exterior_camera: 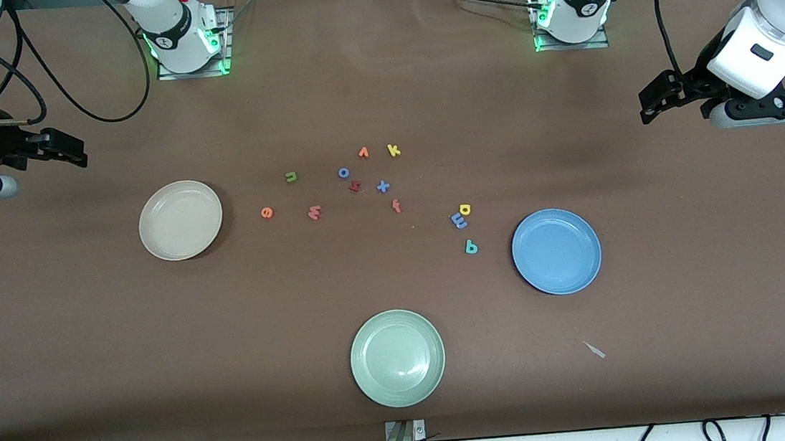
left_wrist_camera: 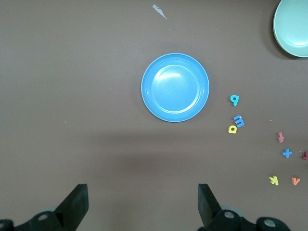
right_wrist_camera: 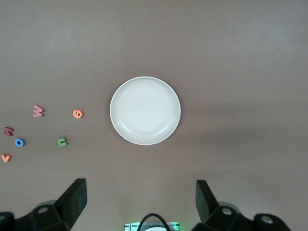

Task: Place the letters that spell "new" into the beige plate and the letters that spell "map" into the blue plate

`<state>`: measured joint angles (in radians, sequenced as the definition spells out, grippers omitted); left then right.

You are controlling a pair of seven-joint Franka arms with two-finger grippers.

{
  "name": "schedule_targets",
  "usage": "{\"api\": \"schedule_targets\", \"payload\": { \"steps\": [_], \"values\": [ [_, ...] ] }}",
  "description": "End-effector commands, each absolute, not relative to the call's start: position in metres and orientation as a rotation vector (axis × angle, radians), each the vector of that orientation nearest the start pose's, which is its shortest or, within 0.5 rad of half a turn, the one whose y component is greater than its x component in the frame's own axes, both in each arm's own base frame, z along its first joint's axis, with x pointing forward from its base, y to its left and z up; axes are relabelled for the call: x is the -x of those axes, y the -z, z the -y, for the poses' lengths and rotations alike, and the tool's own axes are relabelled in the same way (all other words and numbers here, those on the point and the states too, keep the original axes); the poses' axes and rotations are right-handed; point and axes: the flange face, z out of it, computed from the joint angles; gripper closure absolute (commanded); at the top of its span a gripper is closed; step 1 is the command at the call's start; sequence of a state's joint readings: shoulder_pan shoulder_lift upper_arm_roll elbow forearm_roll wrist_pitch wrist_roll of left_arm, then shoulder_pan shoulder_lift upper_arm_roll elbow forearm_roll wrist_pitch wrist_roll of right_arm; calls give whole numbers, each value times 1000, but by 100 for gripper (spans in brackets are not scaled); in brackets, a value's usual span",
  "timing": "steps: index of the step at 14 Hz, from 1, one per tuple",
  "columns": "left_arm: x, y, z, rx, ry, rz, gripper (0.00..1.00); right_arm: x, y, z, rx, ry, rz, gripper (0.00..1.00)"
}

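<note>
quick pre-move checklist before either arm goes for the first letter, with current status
1. Left gripper open, holding nothing, up over the table's left-arm end: ok.
2. Right gripper open, holding nothing, up over the right-arm end: ok.
3. Beige plate holds nothing: ok.
4. Blue plate holds nothing: ok.
5. Green n, orange e and salmon w lie apart from each other, easy to pick singly: ok.
6. Blue m and yellow a lie touching or nearly so, teal p apart: not ok for a clean single pick.
</note>
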<state>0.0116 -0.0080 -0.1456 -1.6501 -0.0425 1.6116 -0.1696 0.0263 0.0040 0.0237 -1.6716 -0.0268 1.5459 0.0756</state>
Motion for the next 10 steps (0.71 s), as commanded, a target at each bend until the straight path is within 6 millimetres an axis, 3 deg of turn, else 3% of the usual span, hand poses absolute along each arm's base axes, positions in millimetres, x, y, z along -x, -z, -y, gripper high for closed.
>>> {"api": "schedule_targets", "payload": {
  "steps": [1, 10],
  "values": [
    [-550, -601, 87, 3156, -36, 43, 0, -549, -580, -25, 3181, -184, -18, 0],
    [-547, -603, 88, 3154, -45, 37, 0, -549, -580, -28, 3182, -184, -10, 0]
  ]
}}
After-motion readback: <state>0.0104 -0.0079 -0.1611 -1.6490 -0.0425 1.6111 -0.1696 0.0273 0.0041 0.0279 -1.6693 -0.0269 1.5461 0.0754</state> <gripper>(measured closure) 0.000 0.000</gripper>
